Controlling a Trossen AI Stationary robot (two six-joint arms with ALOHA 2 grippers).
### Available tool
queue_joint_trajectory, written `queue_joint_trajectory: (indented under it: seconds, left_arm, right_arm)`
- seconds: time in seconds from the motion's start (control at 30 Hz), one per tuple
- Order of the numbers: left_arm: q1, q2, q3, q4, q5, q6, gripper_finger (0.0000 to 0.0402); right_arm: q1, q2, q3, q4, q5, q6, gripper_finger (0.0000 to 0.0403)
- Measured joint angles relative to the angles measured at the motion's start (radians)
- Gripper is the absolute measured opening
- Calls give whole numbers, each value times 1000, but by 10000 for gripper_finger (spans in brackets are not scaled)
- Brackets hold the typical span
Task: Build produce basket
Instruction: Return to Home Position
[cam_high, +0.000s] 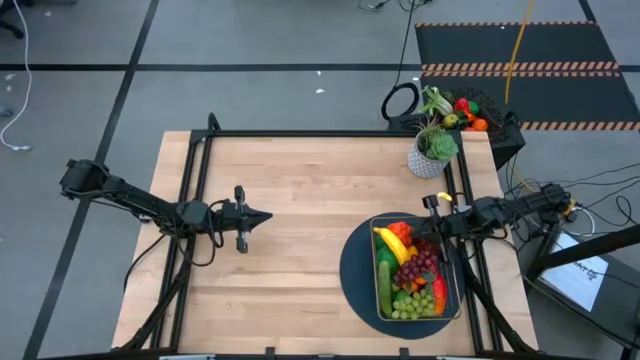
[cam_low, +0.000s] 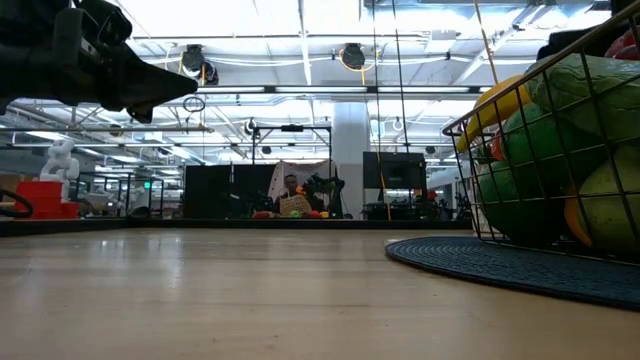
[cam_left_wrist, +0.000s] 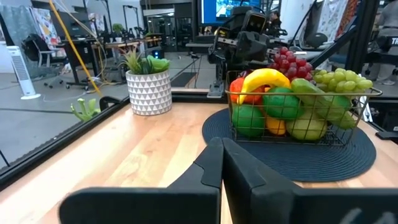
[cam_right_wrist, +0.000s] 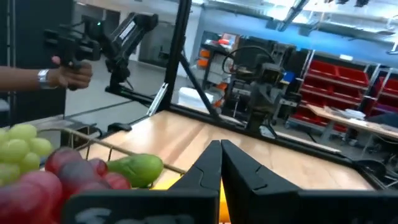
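Note:
The wire basket (cam_high: 377, 262) stands on a dark round mat (cam_high: 353, 280) at the table's near right. It is heaped with produce: a yellow banana (cam_high: 391, 243), purple grapes (cam_high: 420, 262), green grapes (cam_high: 418, 304) and a cucumber (cam_high: 386, 283). My right gripper (cam_high: 428, 212) hovers shut just over the basket's far end and points toward the table's left; its shut fingers (cam_right_wrist: 221, 152) show above the grapes (cam_right_wrist: 22, 146). My left gripper (cam_high: 264, 216) hangs shut above the bare wood at the table's left middle, level, pointing at the basket (cam_left_wrist: 298, 106).
A potted plant in a white pot (cam_high: 432, 155) stands at the far right corner, and a black bin (cam_high: 475, 118) with more produce lies beyond the table there. Black frame rails (cam_high: 190, 190) run along the table's sides. A person's hand (cam_right_wrist: 68, 71) shows off the table's near side.

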Motion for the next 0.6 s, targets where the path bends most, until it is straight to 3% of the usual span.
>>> queue_joint_trajectory:
  seconds: [0.23,0.47,0.6]
  left_arm:
    - [0,0,0,1,0,-19,15]
    - [0,0,0,1,0,-17,5]
    - [0,0,0,1,0,-20,17]
  right_arm:
    - [-161,1,-2,-5,-40,33,0]
    - [-248,1,-16,-37,-71,36,0]
    - [-283,1,-16,-36,-143,64,0]
